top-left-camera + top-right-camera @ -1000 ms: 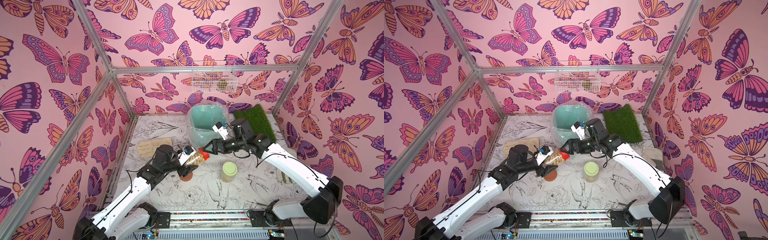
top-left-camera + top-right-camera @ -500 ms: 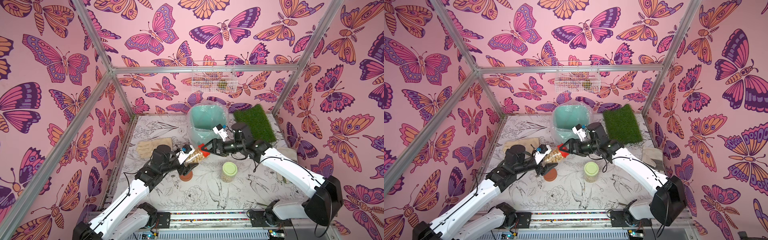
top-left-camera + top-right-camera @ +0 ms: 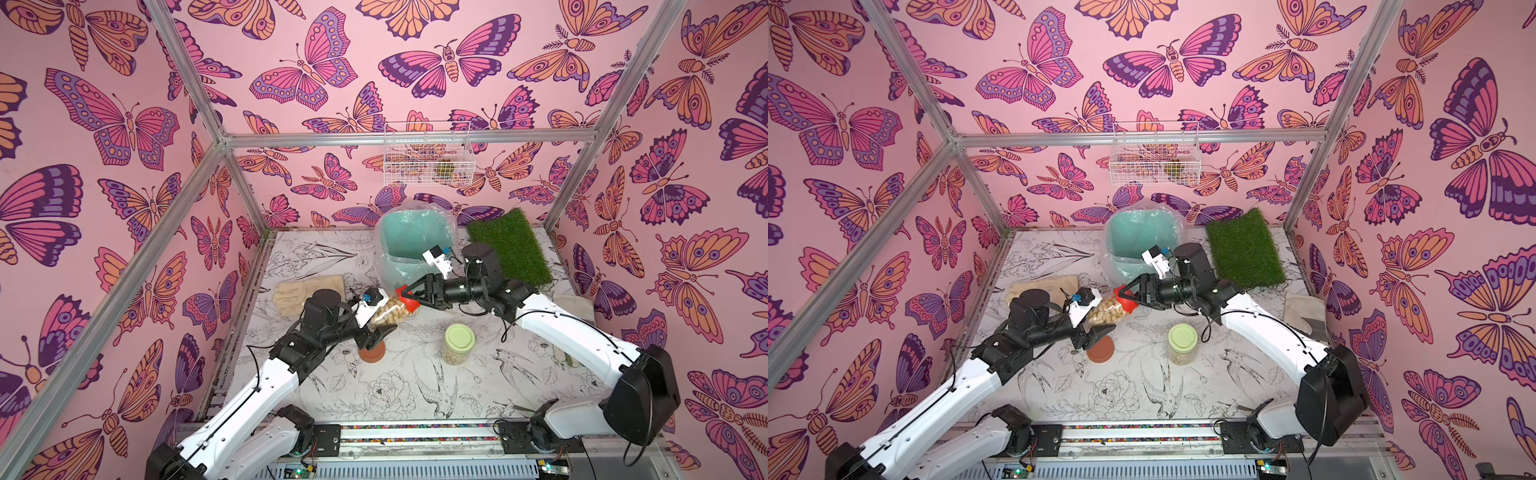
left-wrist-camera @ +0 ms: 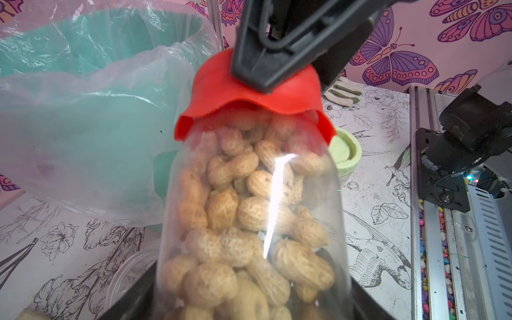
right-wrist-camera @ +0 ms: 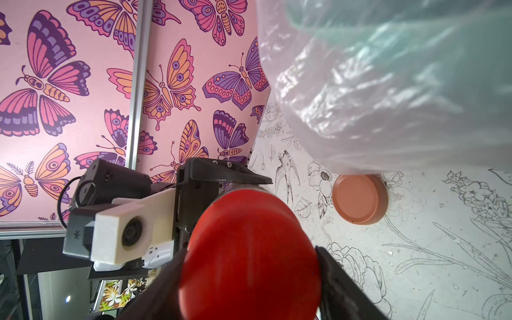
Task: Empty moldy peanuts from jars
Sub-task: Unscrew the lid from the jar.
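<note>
What worries me most is the twist. My left gripper (image 3: 379,329) is clamped tight on the lower end of the jar (image 3: 388,313), and that clear wall looks slick, so if the red lid (image 5: 249,255) sticks on its thread the whole jar could turn in my grip instead of opening. The lid's rim looks bent out of round in the left wrist view, and I judge that a hard squeeze would bind it more. My right gripper (image 3: 408,296) has its jaws partly open on either side of that lid, pads against it as far as I can see. The jar is packed with peanuts (image 4: 235,210) and hangs above the table (image 3: 415,395), just in front of the bin (image 3: 386,232), not over it. If the lid pops free with a jerk, the nuts would scatter on the table. A second jar with a green lid (image 3: 460,337) stands upright nearby, and a brown lid (image 3: 371,354) lies under my left wrist; a slip could knock either. My left arm reaches forward, holding the jar tilted with its lid end raised toward the bin. My right arm comes across from the right, forearm about level, meeting it head on.
</note>
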